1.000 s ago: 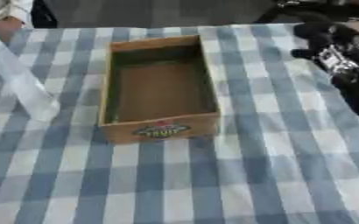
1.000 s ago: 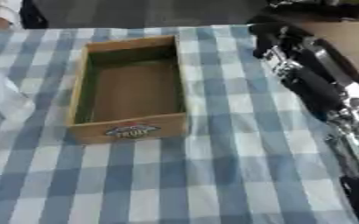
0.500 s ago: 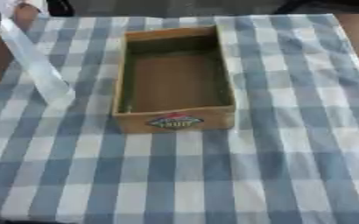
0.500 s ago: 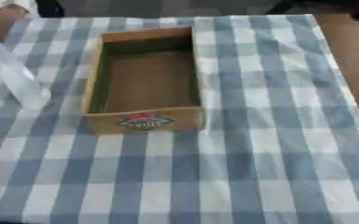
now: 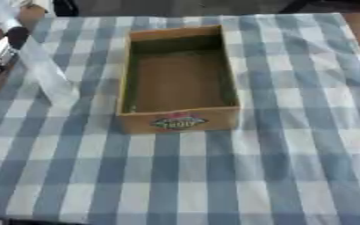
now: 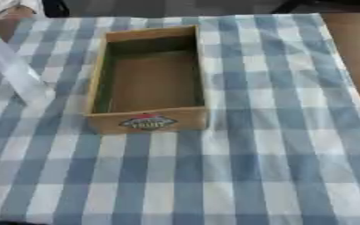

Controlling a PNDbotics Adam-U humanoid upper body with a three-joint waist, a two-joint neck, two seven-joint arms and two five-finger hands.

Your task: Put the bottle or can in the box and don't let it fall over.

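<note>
Here, a clear plastic bottle [image 5: 48,74] stands upright on the checked cloth [image 5: 290,154] at about nine o'clock from the open wooden box [image 5: 179,123]. Its base is on the cloth just beside the box's left wall, and its neck points straight up. The robot's left hand [image 5: 2,44] shows as a dark and silver shape at the frame's ten o'clock edge, close against the bottle's upper part. Whether the hand grips the bottle, or is open or closed, cannot be told from this view. The right hand is out of sight.

The box lies empty with its labelled end at six o'clock, so the placing is not yet done. The bottle would likely need to stay upright as it goes in, since a tall, light container set down aslant could topple.
</note>
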